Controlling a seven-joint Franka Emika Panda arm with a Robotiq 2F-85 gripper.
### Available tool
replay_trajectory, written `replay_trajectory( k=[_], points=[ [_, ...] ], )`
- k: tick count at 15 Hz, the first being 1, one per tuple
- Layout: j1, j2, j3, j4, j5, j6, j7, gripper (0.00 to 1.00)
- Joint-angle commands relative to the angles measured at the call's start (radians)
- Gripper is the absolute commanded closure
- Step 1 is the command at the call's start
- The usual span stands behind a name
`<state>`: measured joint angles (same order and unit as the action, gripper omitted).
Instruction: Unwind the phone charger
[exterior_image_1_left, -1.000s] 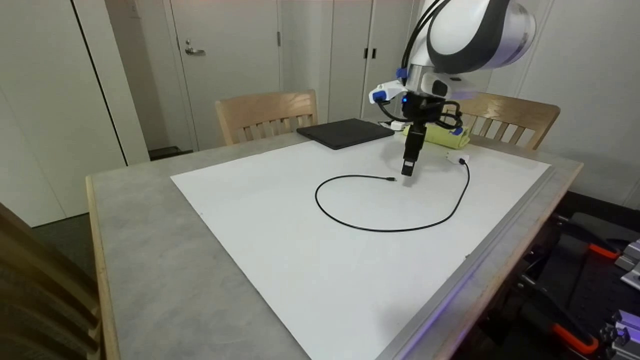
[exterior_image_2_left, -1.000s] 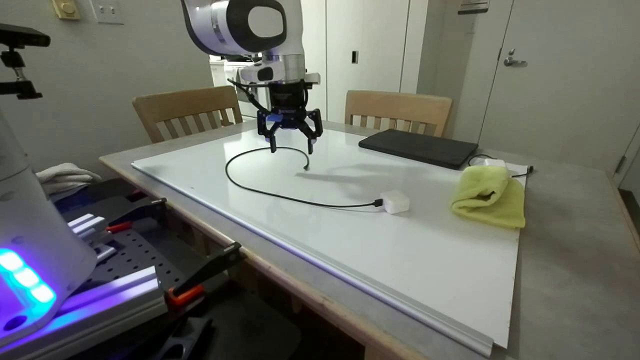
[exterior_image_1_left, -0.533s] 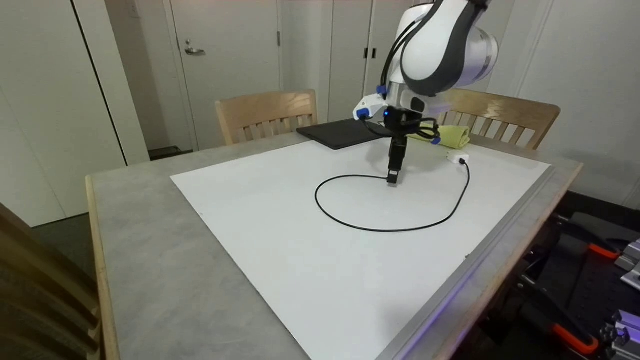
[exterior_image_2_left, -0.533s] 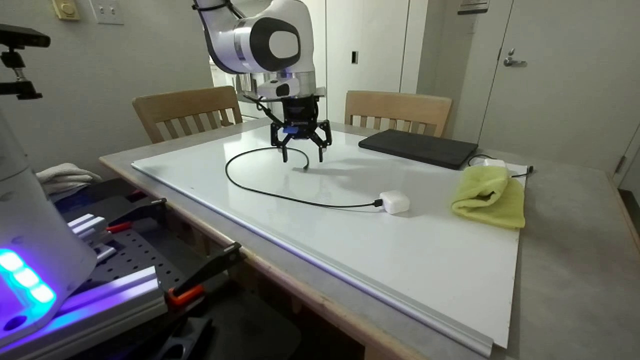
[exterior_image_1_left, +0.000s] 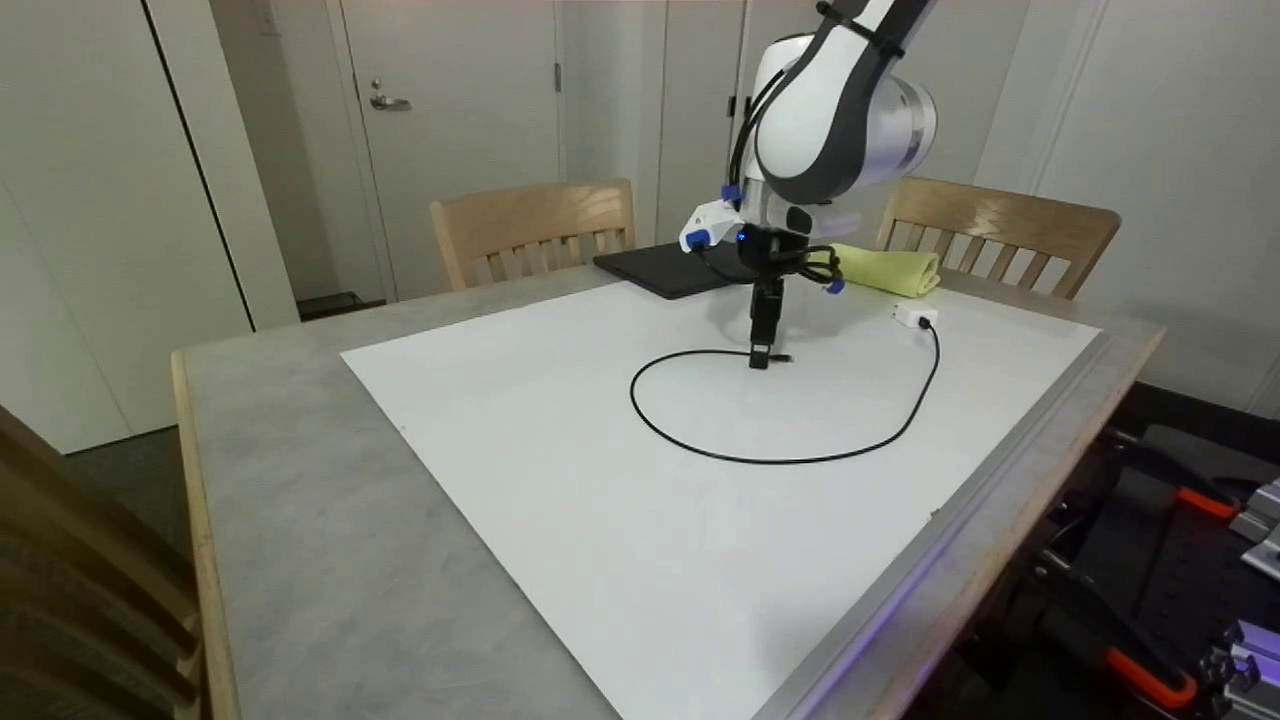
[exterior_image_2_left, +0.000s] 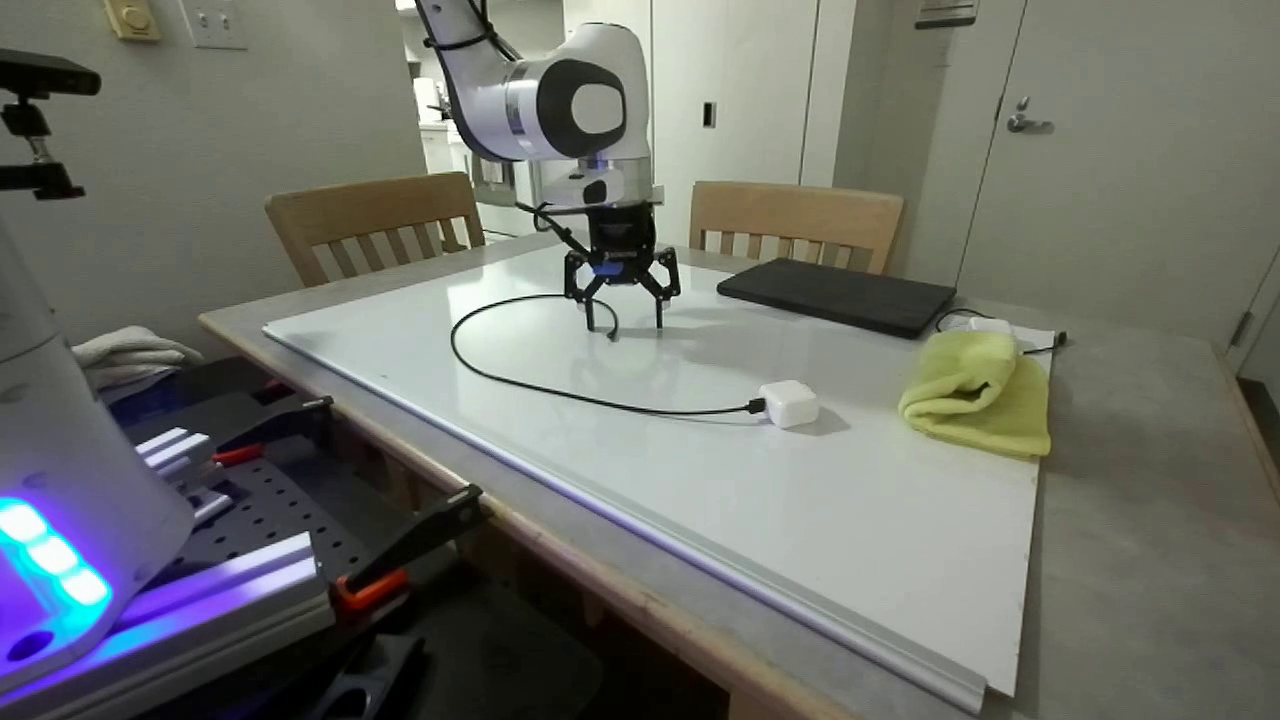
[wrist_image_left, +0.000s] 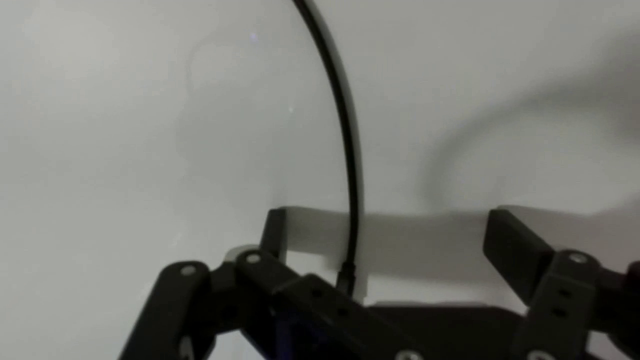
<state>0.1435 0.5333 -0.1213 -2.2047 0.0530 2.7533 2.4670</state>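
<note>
Fingers (wrist_image_left: 515, 247) set wide, tips low over the surface (exterior_image_1_left: 700, 560), straddling the black phone charger cable (wrist_image_left: 345, 117); cable nearer one finger. Its long axis there runs crosswise to the finger-to-finger line. Free connector (wrist_image_left: 346, 277) just past the fingers, pointing to the side where the white plug block (exterior_image_2_left: 790, 404) sits, well apart. Opposite way from the fingers, cable bows out, one open curve round to that block.
</note>
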Motion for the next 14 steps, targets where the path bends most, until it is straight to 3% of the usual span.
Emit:
replay_trajectory(
  k=[1,2,4,14],
  points=[
    [0.001,0.014,-0.008,0.046,0.006,-0.056,-0.03,0.0],
    [0.001,0.016,-0.011,0.049,0.005,-0.06,-0.029,0.0],
    [0.003,0.016,-0.016,0.058,0.003,-0.09,-0.019,0.26],
    [-0.006,0.011,-0.012,0.06,0.004,-0.124,-0.022,0.96]
  ],
)
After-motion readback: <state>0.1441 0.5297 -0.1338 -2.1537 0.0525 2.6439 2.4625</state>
